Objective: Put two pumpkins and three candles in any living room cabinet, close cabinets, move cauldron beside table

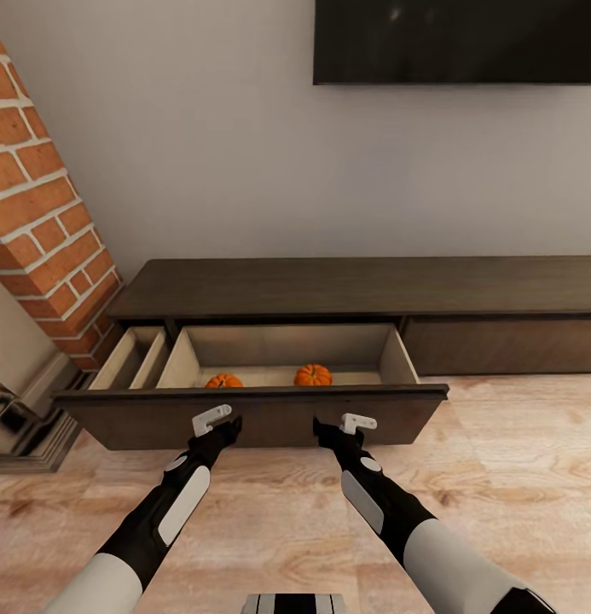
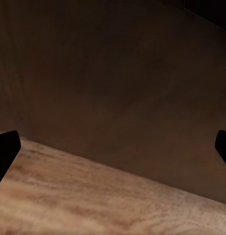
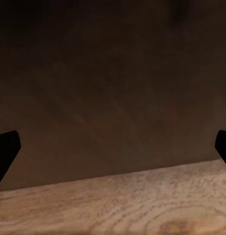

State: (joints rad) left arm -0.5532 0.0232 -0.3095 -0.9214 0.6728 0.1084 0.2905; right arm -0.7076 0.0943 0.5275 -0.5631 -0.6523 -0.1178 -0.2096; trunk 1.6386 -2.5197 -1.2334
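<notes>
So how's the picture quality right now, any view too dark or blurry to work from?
Head view: evenly lit and sharp, both pumpkins clear in the open drawer, TV just flat black. Left wrist view: dim and soft, the drawer front a dark brown blur above paler floor. Right wrist view: much the same, darker toward the top, fingertips plain black shapes at the edges.

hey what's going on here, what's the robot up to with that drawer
The robot faces the long dark cabinet, whose wide drawer is pulled out. Two pumpkins lie inside on its pale floor. Both arms reach toward the drawer front, the left pincer and the right pincer close to it, both open and empty. It looks set to push the drawer shut, though contact can't be confirmed.
</notes>
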